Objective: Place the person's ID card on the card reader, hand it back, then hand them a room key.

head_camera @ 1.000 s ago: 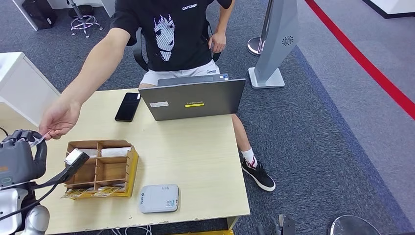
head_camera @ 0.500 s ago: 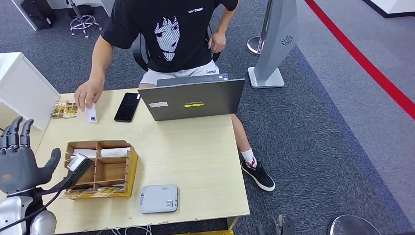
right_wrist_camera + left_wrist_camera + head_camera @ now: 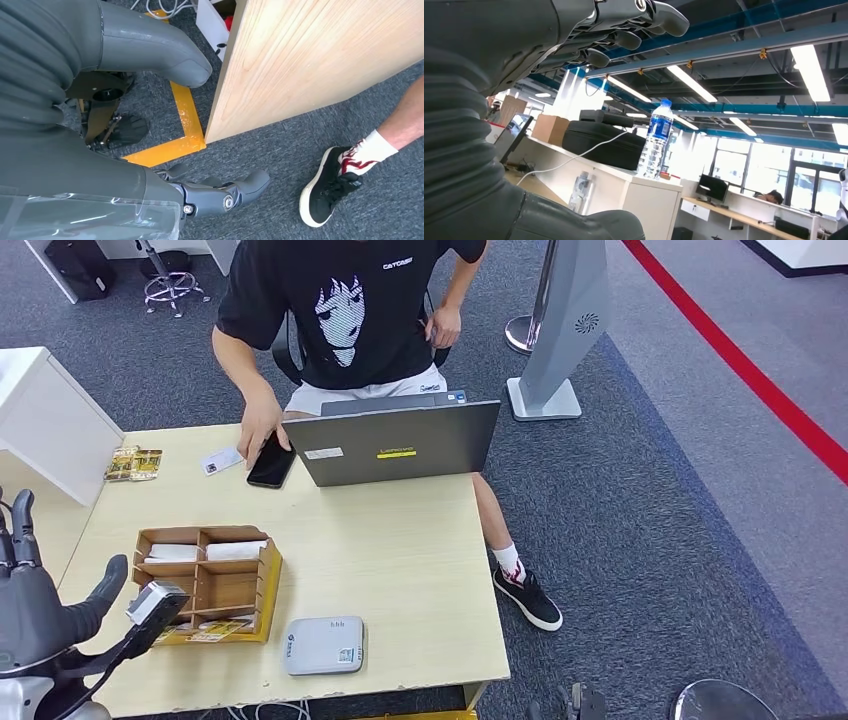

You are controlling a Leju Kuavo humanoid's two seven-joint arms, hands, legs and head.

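The small white ID card [image 3: 221, 461] lies flat on the pale wooden counter [image 3: 400, 560] at its far side, a thin pale rectangle with a small dark mark toward 1 end, too small to read. It sits just beside the black smartphone [image 3: 271, 460], between that phone and a yellow-patterned room key card [image 3: 133, 464] lying near the counter's far left corner. The seated person's hand [image 3: 262, 430] rests on the phone's far end, close to the ID card; whether it touches the card I cannot tell.

The robot's left hand [image 3: 40, 610] is raised at the near left corner of the counter, palm open, fingers spread upward and thumb out to the side, holding nothing. Its dark fingers [image 3: 624, 37] show apart in the left wrist view too. The right hand [image 3: 220, 192] hangs low beside the counter's edge above the grey carpet, fingers loosely extended and gripping nothing.

Near the left hand stands the wooden compartment box [image 3: 205, 585], with white cards in its far compartments and more yellow-patterned cards along its near edge. The flat grey card reader [image 3: 324, 645] lies just beside the box, near the counter's front edge. A grey open laptop [image 3: 405, 440] stands at the far edge in front of the person.
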